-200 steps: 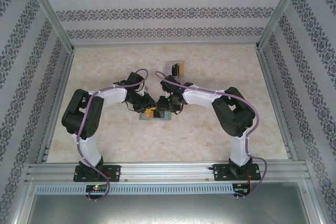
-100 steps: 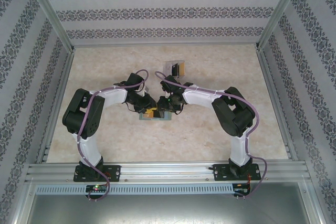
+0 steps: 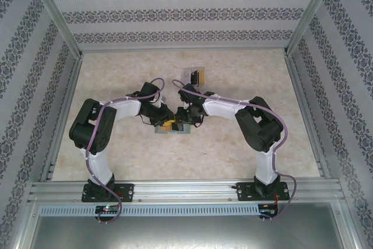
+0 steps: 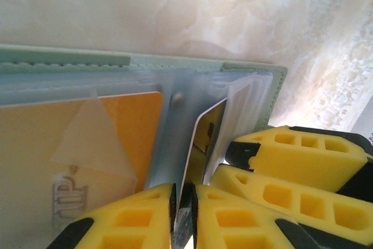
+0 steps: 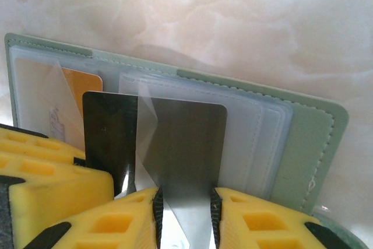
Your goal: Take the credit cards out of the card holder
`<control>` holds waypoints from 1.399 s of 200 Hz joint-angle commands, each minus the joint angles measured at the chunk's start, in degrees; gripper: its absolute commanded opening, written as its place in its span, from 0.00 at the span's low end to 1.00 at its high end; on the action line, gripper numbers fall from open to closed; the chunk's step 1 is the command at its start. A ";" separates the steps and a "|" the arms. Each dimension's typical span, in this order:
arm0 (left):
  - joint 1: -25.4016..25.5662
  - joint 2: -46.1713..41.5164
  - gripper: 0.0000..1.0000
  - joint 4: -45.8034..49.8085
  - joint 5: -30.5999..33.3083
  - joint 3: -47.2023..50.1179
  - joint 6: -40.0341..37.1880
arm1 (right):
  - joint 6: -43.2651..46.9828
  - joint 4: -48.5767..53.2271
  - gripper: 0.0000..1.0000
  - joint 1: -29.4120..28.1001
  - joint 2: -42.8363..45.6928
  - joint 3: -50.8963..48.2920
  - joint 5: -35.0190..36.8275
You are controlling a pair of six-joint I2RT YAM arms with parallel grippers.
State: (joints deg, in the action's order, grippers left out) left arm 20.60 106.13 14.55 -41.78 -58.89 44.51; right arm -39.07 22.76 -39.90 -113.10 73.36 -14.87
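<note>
The grey-green card holder lies open on the table between both arms. An orange-yellow credit card sits in its left clear pocket. A second, dark credit card stands partly out of the middle pocket. My left gripper is still closing on this card's near edge. My right gripper faces it from the other side. Its jaws stand a little apart, with a clear pocket leaf and the dark card's lower part between the pads. Whether they press on anything is unclear.
A clear plastic tray with black and orange contents stands behind the grippers. Bare marble-patterned tabletop surrounds the card holder. Patterned walls and metal rails enclose the table.
Both grippers' jaws have narrowed slightly. Neither the arms nor the card holder have visibly shifted.
</note>
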 commanded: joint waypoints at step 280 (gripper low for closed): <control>-2.79 -19.64 0.00 3.39 -0.74 -9.34 -4.01 | -5.29 -25.65 0.66 12.49 21.15 -11.79 -22.33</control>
State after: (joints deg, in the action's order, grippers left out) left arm 18.33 87.85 27.81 -35.97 -67.33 35.03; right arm -41.45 5.39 -30.59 -93.78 64.64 -28.42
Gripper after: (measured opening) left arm 0.058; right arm 0.641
